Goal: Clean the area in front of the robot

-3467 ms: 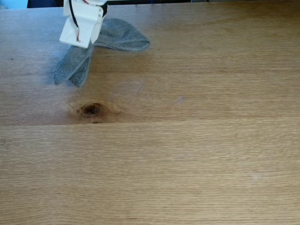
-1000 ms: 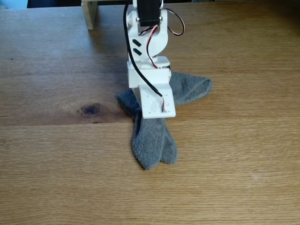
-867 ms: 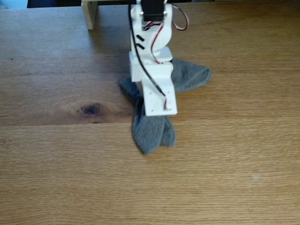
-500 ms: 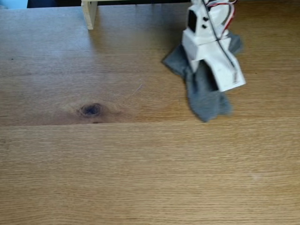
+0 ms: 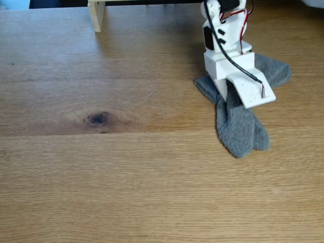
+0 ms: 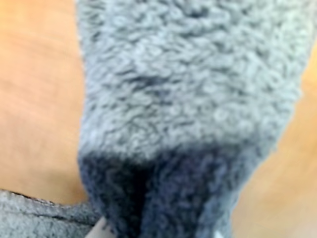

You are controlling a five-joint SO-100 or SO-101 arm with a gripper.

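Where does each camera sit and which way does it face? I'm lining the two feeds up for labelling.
Fixed view: stands off the arm, looking down at a slant across the table toward the robot at the far edge; it shows the white arm, its wires, the gripper on the cloth, the knot and a wooden post.
Wrist view: rides on the gripper, looking closely along the grey cloth with table at both sides; hardly any arm shows.
Shared: cloth and table.
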